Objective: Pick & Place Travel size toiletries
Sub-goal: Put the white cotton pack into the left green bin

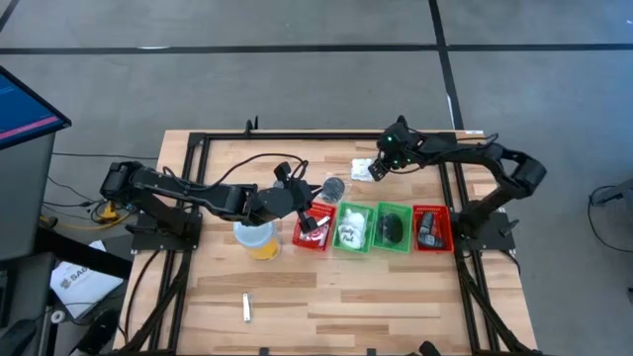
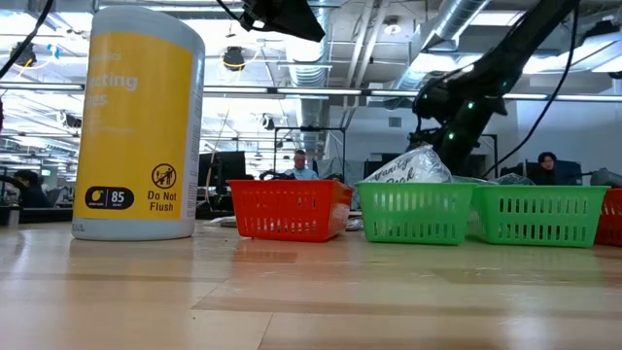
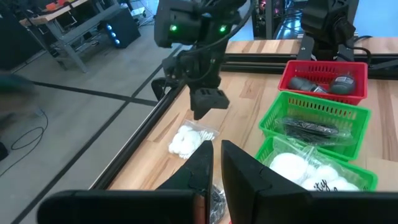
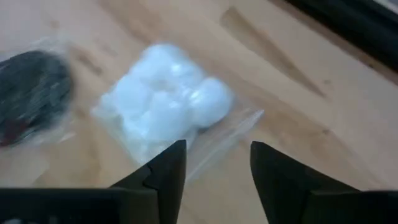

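Observation:
A white lumpy packet (image 1: 363, 168) (image 4: 165, 109) lies flat on the table near the far edge. A dark grey disc in a clear bag (image 1: 334, 188) (image 4: 31, 93) lies beside it. My right gripper (image 1: 379, 166) (image 4: 217, 168) hovers open over the white packet without touching it. My left gripper (image 1: 305, 196) (image 3: 216, 165) hangs high over the left red bin (image 1: 315, 227), fingers shut to a narrow slit, with the disc (image 3: 214, 199) showing below them. Another white packet (image 1: 351, 232) (image 2: 413, 167) fills a green bin. A short silvery tube (image 1: 246, 308) lies near the table's near edge.
Four small bins stand in a row: red (image 2: 290, 209), green (image 1: 353, 227), green (image 1: 393, 227), red (image 1: 431, 227), with items inside. A yellow-labelled canister of wipes with a white lid (image 1: 255, 237) (image 2: 139, 122) stands left of them. A black frame (image 1: 198, 178) borders the table. People sit in the room behind.

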You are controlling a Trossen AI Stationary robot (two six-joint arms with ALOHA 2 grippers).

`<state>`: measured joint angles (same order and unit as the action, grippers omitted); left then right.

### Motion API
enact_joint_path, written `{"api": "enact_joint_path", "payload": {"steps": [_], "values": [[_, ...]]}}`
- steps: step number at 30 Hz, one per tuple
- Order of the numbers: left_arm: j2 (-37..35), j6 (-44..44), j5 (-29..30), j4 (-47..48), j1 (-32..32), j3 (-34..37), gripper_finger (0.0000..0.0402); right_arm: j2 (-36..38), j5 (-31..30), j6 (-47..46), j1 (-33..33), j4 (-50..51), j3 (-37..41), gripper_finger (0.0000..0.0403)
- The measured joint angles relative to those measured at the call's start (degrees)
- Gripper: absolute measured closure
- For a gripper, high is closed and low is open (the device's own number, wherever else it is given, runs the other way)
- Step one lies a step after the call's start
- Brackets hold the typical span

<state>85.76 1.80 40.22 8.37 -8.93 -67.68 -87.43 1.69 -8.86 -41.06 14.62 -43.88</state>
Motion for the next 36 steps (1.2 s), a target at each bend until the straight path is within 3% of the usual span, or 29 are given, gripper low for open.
{"api": "enact_joint_path", "payload": {"steps": [8,16,25,36], "values": [[0.0,0.0,0.0,-0.4,0.0,0.0,0.0376,-4.5,0.0,-0.2,-2.7,-1.8,0.0,0.0191],[0.0,0.0,0.0,-0.6,0.0,0.0,0.0376,-8.6,0.3,-0.2,-2.9,-5.0,0.0,0.0179],[0.0,-1.5,0.0,-0.8,0.0,0.0,0.0376,-10.2,3.1,-1.1,-2.8,-6.0,-1.5,0.0191],[0.0,-1.5,0.0,-0.8,0.0,0.0,0.0376,-10.7,3.2,-1.7,-0.9,-6.4,-2.2,0.0238]]}}
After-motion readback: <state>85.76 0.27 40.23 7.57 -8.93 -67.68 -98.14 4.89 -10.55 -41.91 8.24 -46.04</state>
